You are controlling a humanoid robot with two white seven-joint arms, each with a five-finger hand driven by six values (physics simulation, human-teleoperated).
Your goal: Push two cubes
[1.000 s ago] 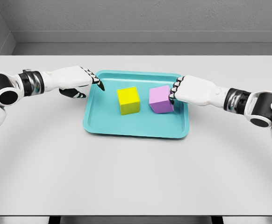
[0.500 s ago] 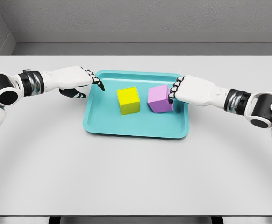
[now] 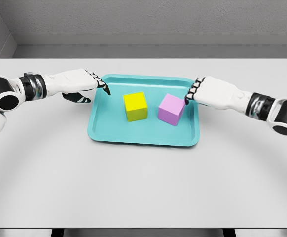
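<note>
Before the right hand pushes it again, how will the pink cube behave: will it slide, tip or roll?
The pink cube has flat faces and rests flat on the teal tray, so it will probably slide rather than roll. It sits turned at an angle, so an off-centre push from the right hand may rotate it. It looks rigid.

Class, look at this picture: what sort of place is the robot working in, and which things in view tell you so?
Most likely a simulated test bench, not a real room. A plain grey table stands before bare grey walls. It carries only a teal tray with a yellow cube and a purple cube, and everything looks flatly rendered.
</note>
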